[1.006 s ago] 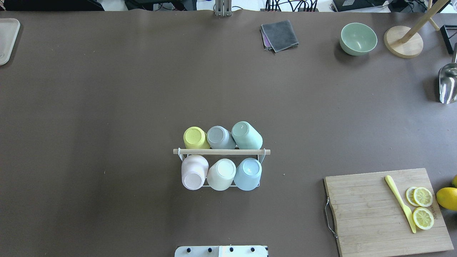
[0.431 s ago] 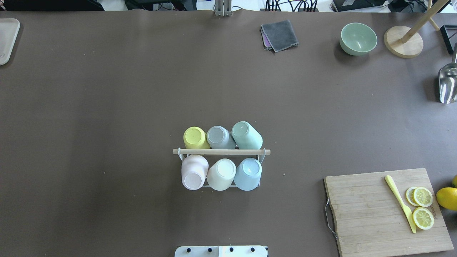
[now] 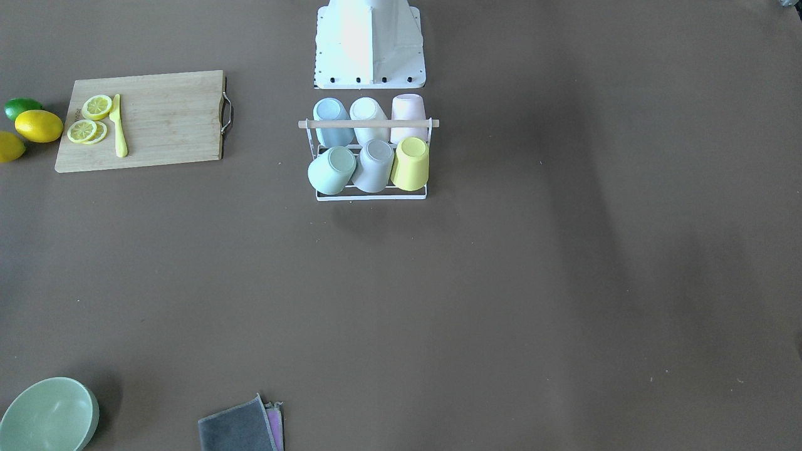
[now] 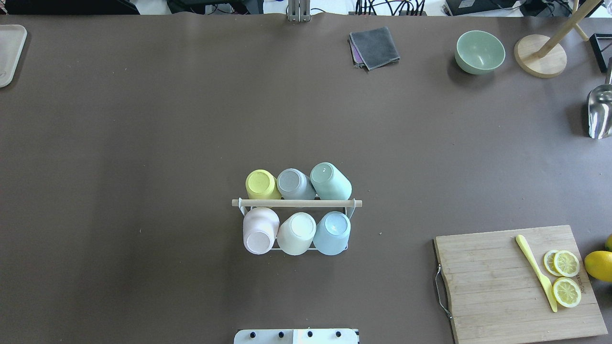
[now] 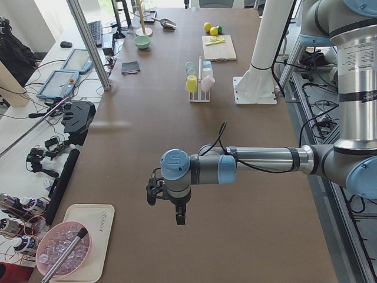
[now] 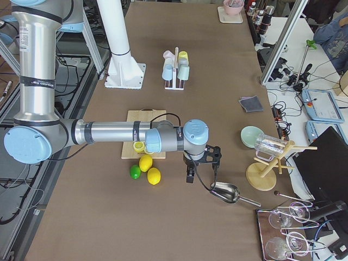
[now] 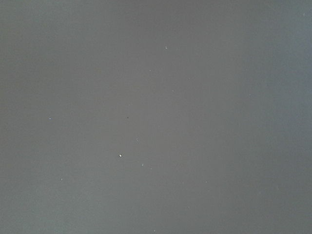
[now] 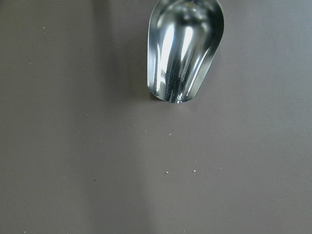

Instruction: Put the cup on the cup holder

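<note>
The cup holder [image 4: 296, 203], a white wire rack with a wooden rod across its top, stands at the table's middle near the robot base; it also shows in the front view [image 3: 368, 124]. Several cups sit upside down on its pegs: yellow [image 4: 261, 184], grey [image 4: 294, 184] and green [image 4: 330, 181] in the far row, pink [image 4: 259, 230], cream [image 4: 296, 232] and blue [image 4: 332, 232] in the near row. My left gripper [image 5: 177, 215] hangs over bare table far from the rack. My right gripper [image 6: 190, 176] hangs near a metal scoop. I cannot tell whether either is open or shut.
A cutting board [image 4: 519, 282] with lemon slices and a yellow knife lies at the right front, lemons beside it. A green bowl [image 4: 479, 51], grey cloth [image 4: 374, 47], wooden stand [image 4: 540, 55] and metal scoop [image 8: 185, 48] are at the far right. A tray [image 4: 9, 52] is far left.
</note>
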Motion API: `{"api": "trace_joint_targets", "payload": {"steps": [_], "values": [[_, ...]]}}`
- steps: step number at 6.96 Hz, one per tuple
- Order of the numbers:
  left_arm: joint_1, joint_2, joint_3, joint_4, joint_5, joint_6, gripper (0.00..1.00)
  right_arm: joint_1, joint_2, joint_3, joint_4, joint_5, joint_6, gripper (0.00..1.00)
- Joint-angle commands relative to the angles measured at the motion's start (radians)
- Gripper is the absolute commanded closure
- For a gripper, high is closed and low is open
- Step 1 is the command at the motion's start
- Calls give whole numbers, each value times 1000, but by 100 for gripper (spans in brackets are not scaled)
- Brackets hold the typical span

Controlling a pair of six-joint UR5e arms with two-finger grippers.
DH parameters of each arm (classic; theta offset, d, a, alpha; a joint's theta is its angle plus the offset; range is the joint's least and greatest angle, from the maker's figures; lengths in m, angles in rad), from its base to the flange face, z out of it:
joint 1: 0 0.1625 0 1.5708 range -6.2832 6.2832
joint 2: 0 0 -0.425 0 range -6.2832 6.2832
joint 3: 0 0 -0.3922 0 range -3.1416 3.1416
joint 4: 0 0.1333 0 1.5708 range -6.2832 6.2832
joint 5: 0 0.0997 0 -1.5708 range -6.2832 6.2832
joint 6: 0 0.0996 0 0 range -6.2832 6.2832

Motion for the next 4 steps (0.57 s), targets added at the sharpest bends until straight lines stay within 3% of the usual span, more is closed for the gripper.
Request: {"api": "trace_joint_targets", "payload": {"steps": [1,4], "values": [[0,1,1,0,0,0,2,0,-2,4,-1,0,0,0],[0,-5,-1,0,0,0,2,0,-2,5,-1,0,0,0]]}}
